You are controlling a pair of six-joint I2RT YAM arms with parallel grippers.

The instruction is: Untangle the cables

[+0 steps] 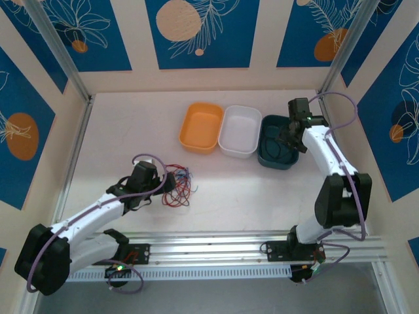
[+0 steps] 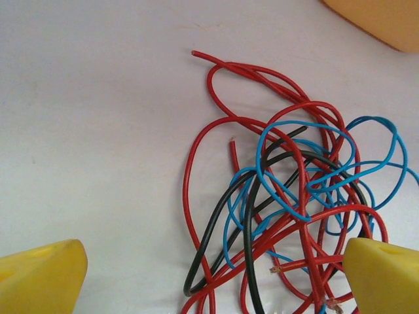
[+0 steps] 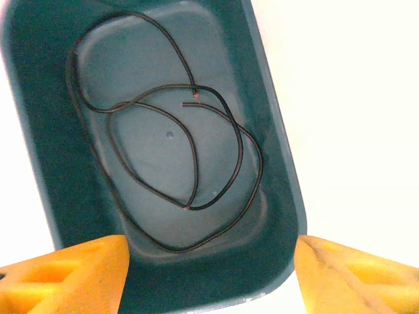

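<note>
Hovering low over the pale table, the left gripper has its yellow fingers spread as wide as they go, nothing between them. In the left wrist view that gripper sits right at the knot of thin red, blue and black cables, and its right-hand fingertip is over the edge of the red strands. Whether it touches them, I cannot tell. From above, the tangle lies on the table just beside the left fingers, near the front and well apart from the trays.

Over at the back, three trays stand in a row, side by side: a rounded orange plastic tray, a white tray and a dark teal tray. The orange one's corner peeks in at the top of the left wrist view.

Right gripper hangs above the teal tray. Its orange-yellow fingers are well apart, and this gripper grips nothing. Below it, thin dark wire lies in loose loops on the tray floor, bare copper showing at its ends.
</note>
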